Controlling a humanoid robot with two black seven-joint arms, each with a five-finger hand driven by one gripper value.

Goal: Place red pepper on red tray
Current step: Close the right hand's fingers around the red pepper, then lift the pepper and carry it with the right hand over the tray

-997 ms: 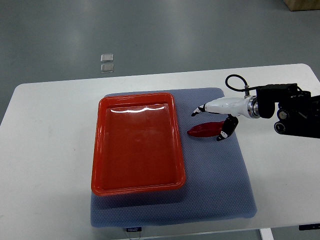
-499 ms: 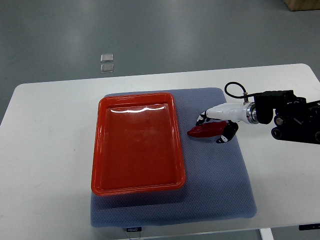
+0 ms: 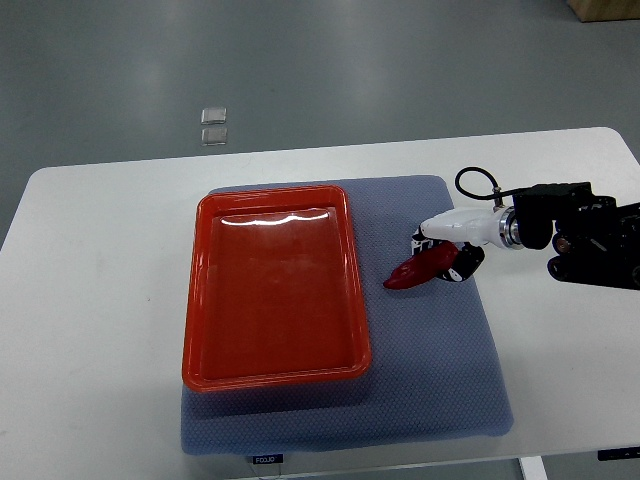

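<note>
On the blue mat (image 3: 430, 380), the red pepper (image 3: 418, 271) is clamped in the right hand (image 3: 447, 254), long axis pointing toward 8 o'clock. The red tray (image 3: 275, 370) lies at 9 o'clock, near, on the worktop (image 3: 90, 300).

A robotics lab or test room: left of the right hand (image 3: 445, 252) a blue-grey mat (image 3: 430, 360) covers a plain white table (image 3: 100, 300), with bare grey floor (image 3: 350, 70) beyond (no household furnishings).
</note>
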